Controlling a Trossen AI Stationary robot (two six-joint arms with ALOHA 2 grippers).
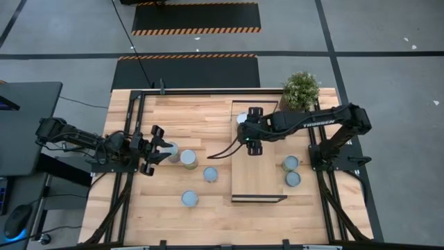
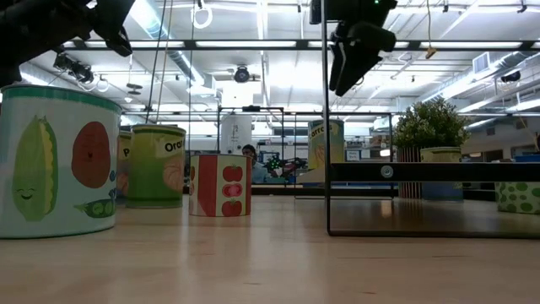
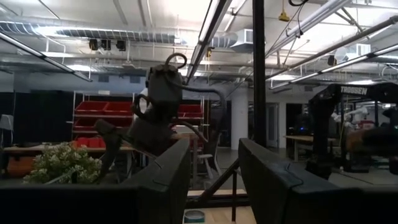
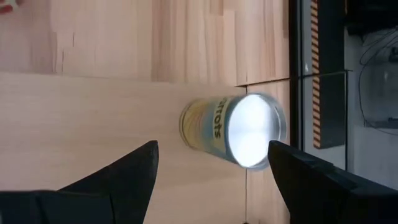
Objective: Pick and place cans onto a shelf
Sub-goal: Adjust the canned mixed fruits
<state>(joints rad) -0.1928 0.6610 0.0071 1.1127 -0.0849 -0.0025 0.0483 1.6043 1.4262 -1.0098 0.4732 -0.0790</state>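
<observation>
Cans (image 1: 188, 158) are likely light, rigid, smooth-sided: grip mid-wall across the diameter. 1 can (image 4: 233, 130) stands on the shelf (image 1: 257, 182) at its far end; 6 wait on the worktop (image 1: 180, 212). Right gripper (image 1: 250, 129) hangs above that end, fingers apart. Left gripper (image 1: 161, 148), apart, near the left edge beside 2 cans. Only the low and right wrist views show labels; only the high view shows the count.

Showing only a sliver of a silvery-topped can (image 3: 194, 216) between dark fingers in the left wrist view. Cutting off the pea-and-tomato-labelled can (image 2: 52, 160) at the low view's left edge. Hiding most of a seated person (image 2: 250, 157) behind the red-and-white tomato can (image 2: 220, 185).
</observation>
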